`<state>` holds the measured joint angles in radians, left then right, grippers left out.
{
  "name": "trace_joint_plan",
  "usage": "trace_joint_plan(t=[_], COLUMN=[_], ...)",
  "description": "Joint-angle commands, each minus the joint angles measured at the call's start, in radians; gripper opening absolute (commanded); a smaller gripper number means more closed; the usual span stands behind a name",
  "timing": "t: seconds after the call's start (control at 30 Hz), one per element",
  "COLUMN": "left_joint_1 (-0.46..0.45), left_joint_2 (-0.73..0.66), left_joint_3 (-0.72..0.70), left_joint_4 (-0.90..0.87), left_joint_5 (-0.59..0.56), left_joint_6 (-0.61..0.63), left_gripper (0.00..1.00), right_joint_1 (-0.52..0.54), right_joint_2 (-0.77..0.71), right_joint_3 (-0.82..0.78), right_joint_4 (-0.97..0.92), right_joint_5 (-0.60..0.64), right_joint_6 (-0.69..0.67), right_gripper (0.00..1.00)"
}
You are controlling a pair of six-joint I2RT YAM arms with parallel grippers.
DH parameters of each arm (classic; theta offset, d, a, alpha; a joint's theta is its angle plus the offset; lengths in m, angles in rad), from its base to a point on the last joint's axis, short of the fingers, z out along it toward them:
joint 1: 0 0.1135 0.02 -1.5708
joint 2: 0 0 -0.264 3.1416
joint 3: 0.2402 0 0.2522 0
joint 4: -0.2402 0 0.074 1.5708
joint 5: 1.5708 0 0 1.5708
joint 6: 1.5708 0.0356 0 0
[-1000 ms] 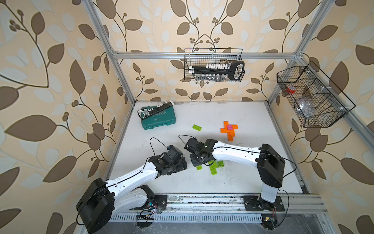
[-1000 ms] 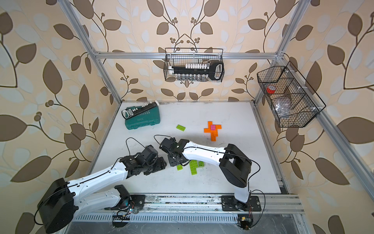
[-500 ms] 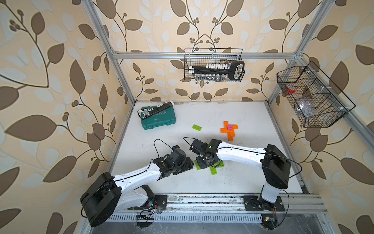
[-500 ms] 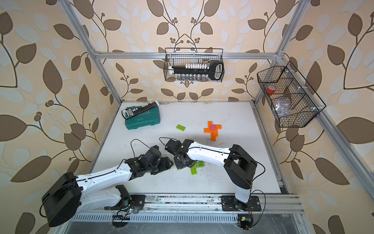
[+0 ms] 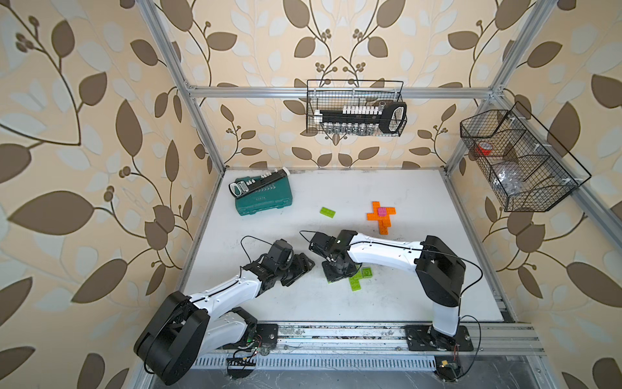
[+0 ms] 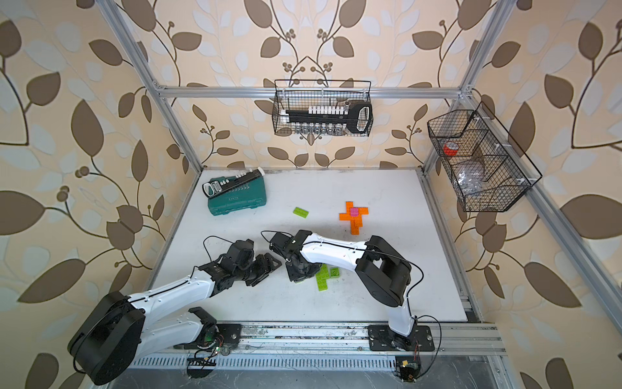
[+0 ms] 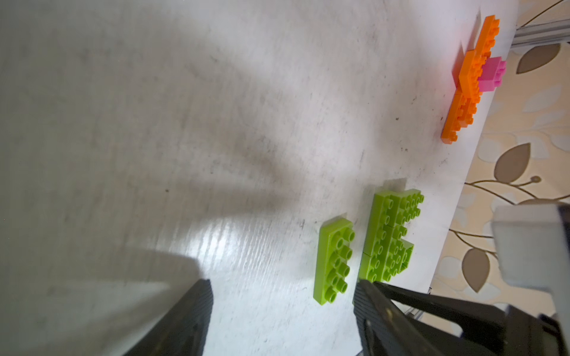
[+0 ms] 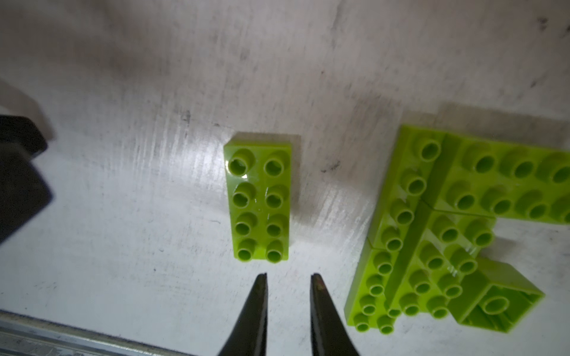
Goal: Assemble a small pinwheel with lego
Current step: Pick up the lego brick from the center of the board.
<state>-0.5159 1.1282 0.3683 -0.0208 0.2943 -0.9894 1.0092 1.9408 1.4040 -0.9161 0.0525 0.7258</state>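
A loose lime green 2x4 lego brick (image 8: pixel 259 197) lies studs up on the white table, just beyond the tips of my right gripper (image 8: pixel 289 277). That gripper's jaws stand a narrow gap apart with nothing between them. Beside the brick sits a cluster of joined green bricks (image 8: pixel 431 231), also seen in both top views (image 5: pixel 358 278) (image 6: pixel 324 276). My left gripper (image 7: pixel 280 286) is open wide and empty, and the loose brick (image 7: pixel 334 259) lies just ahead of one finger. An orange cross with a pink brick on top (image 5: pixel 382 217) lies farther back. Another green brick (image 5: pixel 327 212) lies alone.
A teal tool case (image 5: pixel 264 198) with a socket rail on it sits at the back left. Wire baskets hang on the back wall (image 5: pixel 355 111) and the right wall (image 5: pixel 518 161). The two grippers (image 5: pixel 304 266) (image 5: pixel 333 272) are close together at the table's middle front.
My right gripper has come down toward the front over the green bricks and its jaws have narrowed. My left gripper has turned a little, still near the right one.
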Motion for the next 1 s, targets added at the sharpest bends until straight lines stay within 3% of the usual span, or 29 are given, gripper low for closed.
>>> trace_joint_plan(t=[0.0, 0.97], left_joint_1=[0.005, 0.005], left_joint_2=[-0.011, -0.031], left_joint_3=[-0.004, -0.006], left_joint_4=[0.014, -0.001], left_joint_5=[0.029, 0.027], left_joint_6=[0.027, 0.041], left_gripper=[0.75, 0.75], right_joint_1=[-0.003, -0.01], right_joint_2=[0.043, 0.116], right_joint_3=[0.04, 0.059], right_joint_4=[-0.013, -0.028], right_joint_5=[-0.016, 0.018], right_joint_6=[0.024, 0.035], right_gripper=[0.21, 0.12])
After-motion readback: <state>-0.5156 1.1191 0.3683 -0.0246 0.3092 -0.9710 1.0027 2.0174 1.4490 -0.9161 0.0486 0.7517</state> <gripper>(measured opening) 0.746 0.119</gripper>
